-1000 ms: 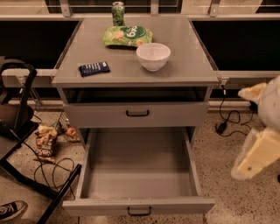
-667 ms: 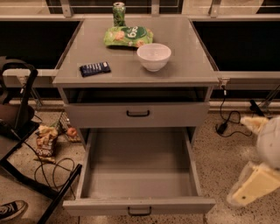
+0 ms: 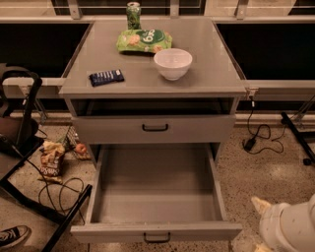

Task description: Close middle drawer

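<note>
Speckled floor (image 3: 256, 167) lies around a grey table (image 3: 211, 74) with drawers, set against a dark wall. The middle drawer (image 3: 156, 192) is pulled far out below the table's front edge, its box showing bare and its black handle (image 3: 157, 238) at the centre of the front. Above it, another grey drawer (image 3: 197, 129) sits slightly out, with a dark gap under the tabletop. On the top, a white bowl (image 3: 173, 63) stands near the middle, a green chip bag (image 3: 143, 40) lies behind it, a green can (image 3: 133, 15) stands at the back edge, and a dark bar (image 3: 106, 77) lies toward the front left corner. The gripper (image 3: 268, 224) hangs low, beyond the table's front right corner, just right of the open drawer's front and apart from it; it is spread wide. A snack bag (image 3: 50, 162) and a shoe (image 3: 12, 236) lie on the floor to the left.
</note>
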Robot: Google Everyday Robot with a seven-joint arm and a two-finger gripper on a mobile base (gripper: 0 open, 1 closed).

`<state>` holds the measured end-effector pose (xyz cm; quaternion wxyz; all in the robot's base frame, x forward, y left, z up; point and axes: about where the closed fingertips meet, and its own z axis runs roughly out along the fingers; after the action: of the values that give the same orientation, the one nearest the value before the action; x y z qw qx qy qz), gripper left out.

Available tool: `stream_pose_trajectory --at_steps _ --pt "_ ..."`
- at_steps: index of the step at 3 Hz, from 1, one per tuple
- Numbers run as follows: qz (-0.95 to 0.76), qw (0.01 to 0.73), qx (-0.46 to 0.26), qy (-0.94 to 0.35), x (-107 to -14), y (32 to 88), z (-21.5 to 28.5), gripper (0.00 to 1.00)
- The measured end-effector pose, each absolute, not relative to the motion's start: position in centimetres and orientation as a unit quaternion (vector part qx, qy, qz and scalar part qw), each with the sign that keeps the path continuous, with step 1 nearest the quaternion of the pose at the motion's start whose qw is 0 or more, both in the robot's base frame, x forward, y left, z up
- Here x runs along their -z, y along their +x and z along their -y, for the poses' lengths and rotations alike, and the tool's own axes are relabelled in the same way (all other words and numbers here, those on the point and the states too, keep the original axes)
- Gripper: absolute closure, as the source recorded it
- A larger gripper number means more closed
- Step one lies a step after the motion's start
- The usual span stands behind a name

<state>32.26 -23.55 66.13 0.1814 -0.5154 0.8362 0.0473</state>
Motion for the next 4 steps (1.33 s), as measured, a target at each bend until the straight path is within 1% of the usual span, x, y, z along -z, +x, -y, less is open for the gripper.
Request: stream_pose_trajectory --at_steps 1,2,3,4 --pt "-0.848 0.148 -0.071 -0.504 -59.8 31.4 23.6 0.00" --pt "-0.849 0.142 -0.082 -0.503 -58.1 31.1 23.4 0.00" --pt "-0.841 0.158 -0.087 -0.510 -57.4 31.3 22.9 0.00" --pt "-0.833 0.179 -0.131 -0.507 -53.1 31.1 19.3 0.18"
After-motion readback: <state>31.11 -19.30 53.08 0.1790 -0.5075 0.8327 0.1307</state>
